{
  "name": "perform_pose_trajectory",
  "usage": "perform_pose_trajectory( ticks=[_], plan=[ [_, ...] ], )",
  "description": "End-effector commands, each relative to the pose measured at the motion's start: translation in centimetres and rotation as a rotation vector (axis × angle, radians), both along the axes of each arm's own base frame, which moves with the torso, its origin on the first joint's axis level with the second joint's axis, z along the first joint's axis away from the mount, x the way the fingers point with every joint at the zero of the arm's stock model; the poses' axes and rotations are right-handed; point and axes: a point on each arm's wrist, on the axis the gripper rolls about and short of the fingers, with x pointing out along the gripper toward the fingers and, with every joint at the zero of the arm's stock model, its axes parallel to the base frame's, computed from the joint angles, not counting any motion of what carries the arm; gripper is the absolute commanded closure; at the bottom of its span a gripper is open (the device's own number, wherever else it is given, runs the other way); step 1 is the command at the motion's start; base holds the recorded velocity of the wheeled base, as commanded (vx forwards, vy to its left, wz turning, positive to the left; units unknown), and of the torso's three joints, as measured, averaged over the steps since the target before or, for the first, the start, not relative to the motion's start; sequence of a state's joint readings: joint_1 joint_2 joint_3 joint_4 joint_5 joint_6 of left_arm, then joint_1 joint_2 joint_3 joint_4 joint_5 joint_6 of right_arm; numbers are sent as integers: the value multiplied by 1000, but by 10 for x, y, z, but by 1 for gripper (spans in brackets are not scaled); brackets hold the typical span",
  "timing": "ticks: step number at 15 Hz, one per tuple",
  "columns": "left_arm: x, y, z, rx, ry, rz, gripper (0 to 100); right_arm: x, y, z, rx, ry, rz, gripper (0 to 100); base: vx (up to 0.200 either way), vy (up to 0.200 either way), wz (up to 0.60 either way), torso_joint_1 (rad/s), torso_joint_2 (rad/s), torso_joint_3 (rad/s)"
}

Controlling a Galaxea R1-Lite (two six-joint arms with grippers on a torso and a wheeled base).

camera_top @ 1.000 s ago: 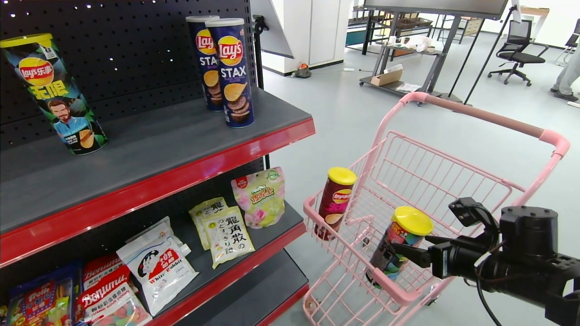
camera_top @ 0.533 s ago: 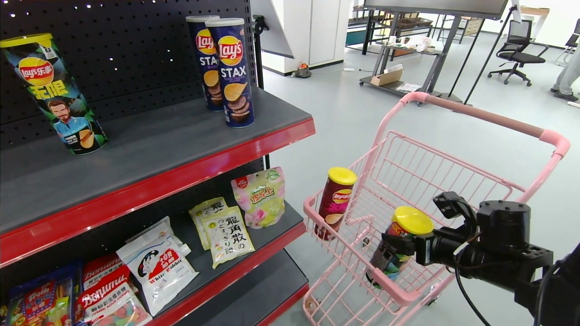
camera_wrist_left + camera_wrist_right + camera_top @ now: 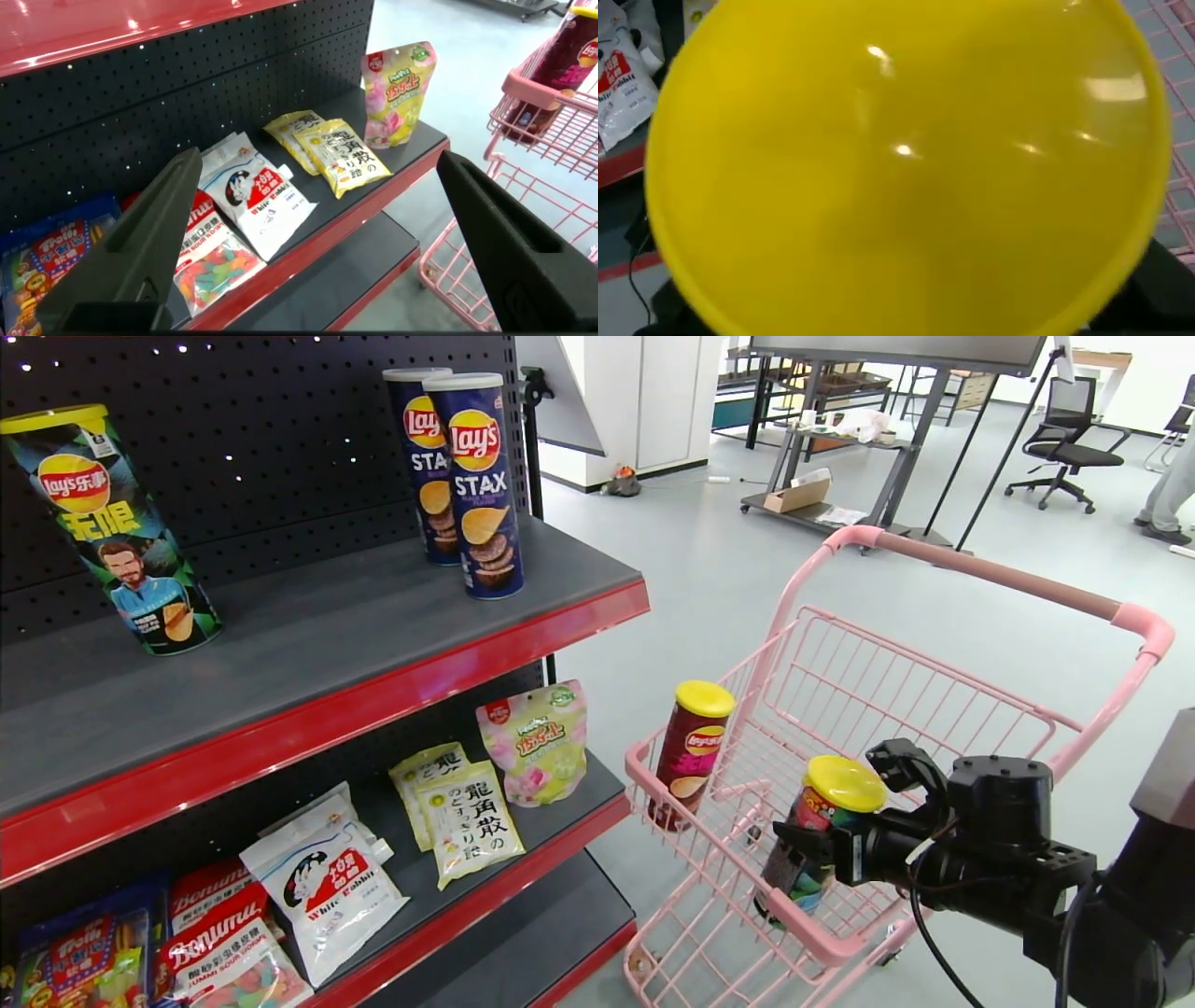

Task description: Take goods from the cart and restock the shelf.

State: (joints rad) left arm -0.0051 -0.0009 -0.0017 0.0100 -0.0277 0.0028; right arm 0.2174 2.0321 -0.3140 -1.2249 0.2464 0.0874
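Yellow plastic caps the multicoloured crisp can (image 3: 820,807) that is leaned against the near rim inside the pink wire cart (image 3: 990,574), beside a dark red can (image 3: 691,751) with the same kind of lid. The right tool (image 3: 829,791) is held at this can just under the lid, spread wide with one jaw on either side. No squeeze on the can can be made out. In the right wrist view the lid (image 3: 906,168) is seen from directly above. The left tool (image 3: 318,233) is held wide open with nothing in it, facing the lower shelf.

The can is judged to be a light, stiff card tube with a smooth printed wrap, so it may slip under a weak hold and dent under a hard one. The lid looks likely to pop off if pulled, so a hold on the body below it is advised. Being tall and narrow, the can is expected to tip easily when set down on the shelf (image 3: 373,616).

A round red and yellow badge is carried on each can, including the two blue cans (image 3: 481,485) and the green and black one (image 3: 112,532) on the top shelf. Crisps are pictured on the blue pair. White, yellow and pink-green snack bags (image 3: 336,154) with printed characters are laid below.
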Motion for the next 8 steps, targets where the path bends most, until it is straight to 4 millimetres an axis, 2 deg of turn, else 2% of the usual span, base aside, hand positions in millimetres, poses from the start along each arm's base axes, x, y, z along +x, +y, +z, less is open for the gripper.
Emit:
perform_pose_trajectory(
  ticks=[1, 5, 8],
  plan=[
    [0, 0, 0, 0, 2, -1, 0, 1, 3, -3, -6, -4, -2, 100, 0, 0, 0, 0, 0, 0],
    [0, 0, 0, 0, 2, -1, 0, 1, 12, 4, -31, -59, -24, 100, 0, 0, 0, 0, 0, 0],
    [0, 0, 0, 0, 2, 1, 0, 18, 15, 55, -65, -273, -98, 100, 0, 0, 0, 0, 0, 0]
  ],
)
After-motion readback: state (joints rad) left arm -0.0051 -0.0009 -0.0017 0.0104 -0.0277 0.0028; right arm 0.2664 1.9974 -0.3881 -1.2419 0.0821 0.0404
